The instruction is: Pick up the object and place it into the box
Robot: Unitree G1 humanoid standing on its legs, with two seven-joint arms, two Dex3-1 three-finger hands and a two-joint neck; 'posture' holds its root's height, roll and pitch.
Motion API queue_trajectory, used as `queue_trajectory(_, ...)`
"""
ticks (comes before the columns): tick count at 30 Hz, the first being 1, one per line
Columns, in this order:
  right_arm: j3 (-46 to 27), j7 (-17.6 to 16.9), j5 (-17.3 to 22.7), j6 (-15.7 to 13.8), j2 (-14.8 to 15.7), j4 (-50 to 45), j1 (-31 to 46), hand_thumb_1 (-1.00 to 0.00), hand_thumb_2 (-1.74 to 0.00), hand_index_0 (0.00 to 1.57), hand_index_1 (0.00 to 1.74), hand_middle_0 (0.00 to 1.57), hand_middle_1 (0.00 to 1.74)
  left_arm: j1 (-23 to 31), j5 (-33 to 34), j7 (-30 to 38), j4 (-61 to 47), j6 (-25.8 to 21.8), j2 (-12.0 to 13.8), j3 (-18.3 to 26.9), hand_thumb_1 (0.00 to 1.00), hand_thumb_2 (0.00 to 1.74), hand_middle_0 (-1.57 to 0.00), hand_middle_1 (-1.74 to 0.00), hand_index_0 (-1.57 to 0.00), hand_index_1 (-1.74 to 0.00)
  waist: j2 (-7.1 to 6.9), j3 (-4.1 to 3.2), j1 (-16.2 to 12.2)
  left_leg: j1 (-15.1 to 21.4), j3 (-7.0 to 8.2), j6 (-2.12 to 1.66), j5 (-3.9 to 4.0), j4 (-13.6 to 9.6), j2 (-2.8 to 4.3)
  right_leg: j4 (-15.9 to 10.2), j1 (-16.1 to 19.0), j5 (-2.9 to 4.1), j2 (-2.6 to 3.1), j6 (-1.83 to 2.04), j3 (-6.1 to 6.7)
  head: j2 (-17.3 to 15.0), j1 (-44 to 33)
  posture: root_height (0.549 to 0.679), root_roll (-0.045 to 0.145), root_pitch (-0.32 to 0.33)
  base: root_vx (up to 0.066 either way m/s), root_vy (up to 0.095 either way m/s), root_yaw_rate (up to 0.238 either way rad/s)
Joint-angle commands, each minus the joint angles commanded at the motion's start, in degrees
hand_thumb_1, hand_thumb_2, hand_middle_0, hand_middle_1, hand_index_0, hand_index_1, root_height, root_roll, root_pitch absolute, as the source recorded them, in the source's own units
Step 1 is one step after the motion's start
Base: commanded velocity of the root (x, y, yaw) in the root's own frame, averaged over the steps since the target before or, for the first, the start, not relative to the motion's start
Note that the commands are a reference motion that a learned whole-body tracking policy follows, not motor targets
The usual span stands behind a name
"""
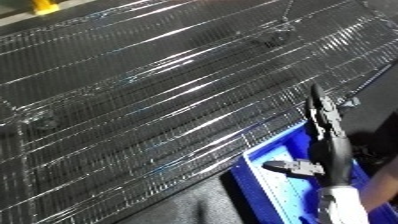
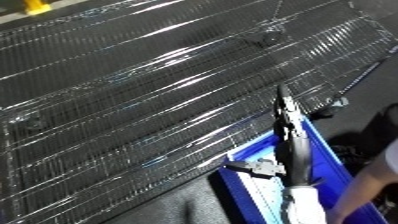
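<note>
Your right hand [image 1: 324, 117] reaches over the glossy blue plastic bin [image 1: 266, 160], black fingers [image 1: 317, 102] apparently straight, holding nothing you can see. I cannot pick out the object. Beside the bin lies the shiny wire-mesh shelf [image 1: 151, 90], wrapped in crinkled film.

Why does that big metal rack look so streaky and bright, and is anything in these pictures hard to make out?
In the left eye view, overhead light glares off the wire shelf in long white streaks, smearing its mesh. In the right eye view, the same streaks show, and the right hand reads as a dark blurred shape over the blue bin, its fingers hard to separate; whatever lies inside the bin is too soft to identify.
</note>
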Motion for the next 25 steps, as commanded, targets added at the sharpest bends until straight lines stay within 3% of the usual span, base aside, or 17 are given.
queue_trajectory(9,6.3,2.0,-1.5,1.5,-0.3,3.4,-4.0,0.00,0.00,0.00,0.00,0.00,0.00,-2.4,1.4,-0.1,0.2,-0.1,0.4,0.0,1.00,1.74,-1.57,-1.74,-1.57,-1.74,-0.02,0.00,2.1,0.2,-0.77,0.05,-0.26,0.2,-0.53,1.0,0.4,-0.83,-0.49,0.10,-0.55,-1.6,-7.8,0.637,0.061,-0.145,0.013,-0.006,0.078)
queue_trajectory(15,7.9,2.5,-5.8,2.3,-1.8,3.2,-5.2,0.00,0.00,0.00,0.00,0.00,0.00,-3.7,2.3,-0.4,1.1,0.0,0.3,0.0,1.00,1.74,-1.57,-1.74,-1.57,-1.74,-0.09,0.00,2.7,0.5,-0.99,0.00,-0.29,-0.1,-0.69,1.1,0.7,-1.10,-0.74,0.32,-0.65,-1.5,-12.5,0.638,0.062,-0.144,0.022,0.000,0.019)
queue_trajectory(25,8.1,3.4,-6.1,1.9,-2.0,2.6,-4.7,0.00,0.00,0.00,0.00,0.00,0.00,-4.8,3.5,-1.3,1.5,0.1,0.5,-0.3,1.00,1.74,-1.57,-1.74,-1.57,-1.74,-0.14,0.00,2.9,0.9,-1.07,-0.04,-0.29,-0.4,-0.50,0.9,0.7,-1.28,-0.62,0.58,-0.60,-1.6,-14.4,0.638,0.063,-0.142,0.017,-0.002,-0.027)
